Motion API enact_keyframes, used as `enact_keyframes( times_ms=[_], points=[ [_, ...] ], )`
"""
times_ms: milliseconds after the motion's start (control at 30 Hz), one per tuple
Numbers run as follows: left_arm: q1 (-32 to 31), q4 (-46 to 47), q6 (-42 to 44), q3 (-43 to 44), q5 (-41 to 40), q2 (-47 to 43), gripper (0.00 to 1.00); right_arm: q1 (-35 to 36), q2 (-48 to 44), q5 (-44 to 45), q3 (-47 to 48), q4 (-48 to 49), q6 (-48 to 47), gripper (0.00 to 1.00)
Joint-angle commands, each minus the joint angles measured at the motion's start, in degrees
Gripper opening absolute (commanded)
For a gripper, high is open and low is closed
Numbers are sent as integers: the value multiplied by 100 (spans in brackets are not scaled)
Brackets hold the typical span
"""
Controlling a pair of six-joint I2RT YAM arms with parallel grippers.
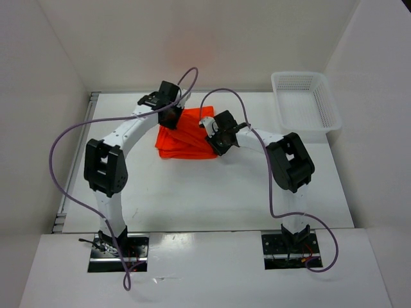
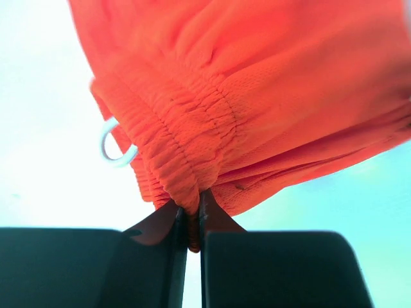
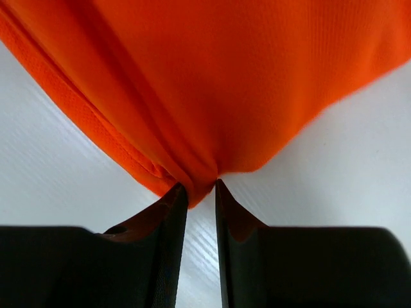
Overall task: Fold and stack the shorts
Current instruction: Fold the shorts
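The bright orange shorts [image 1: 186,138] lie bunched on the white table between the two arms. My left gripper [image 1: 170,115] sits at their far left edge. In the left wrist view it [image 2: 192,215] is shut on the gathered elastic waistband [image 2: 186,160], and a loop of white drawstring [image 2: 112,151] hangs to the left. My right gripper [image 1: 215,140] is at the right edge of the shorts. In the right wrist view its narrow jaws [image 3: 200,187] pinch a fold of smooth orange fabric [image 3: 212,83] at the very tips, with the cloth down near the table.
A white mesh basket [image 1: 305,102] stands at the back right of the table [image 1: 212,192]. White walls enclose the table on the left, back and right. Purple cables loop above both arms.
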Motion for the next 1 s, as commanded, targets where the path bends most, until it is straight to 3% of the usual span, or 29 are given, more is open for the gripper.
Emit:
enact_keyframes(
  times_ms=[0, 233, 333, 433, 667, 833, 967],
  points=[
    [340, -190, 25, -409, 127, -500, 13, 48, 169, -61, 334, 278, 59, 28],
    [859, 232, 25, -1828, 409, -177, 21, 48, 274, -8, 510, 278, 59, 31],
    [860, 363, 25, -1828, 461, 34, 29, 48, 275, -131, 580, 226, 59, 33],
    [913, 364, 25, -1776, 461, 35, 46, 48, 214, -237, 642, 165, 111, 38],
    [1203, 31, 25, -1302, 680, -833, 75, -14, -111, -842, 704, -143, 278, 49],
    [1421, 82, 25, -1020, 1199, -1152, 80, -119, -112, -1387, 704, -196, 795, 51],
    [1493, 302, 25, -528, 1069, -495, 83, -198, 125, -1529, 836, 136, 1673, 51]
  ],
)
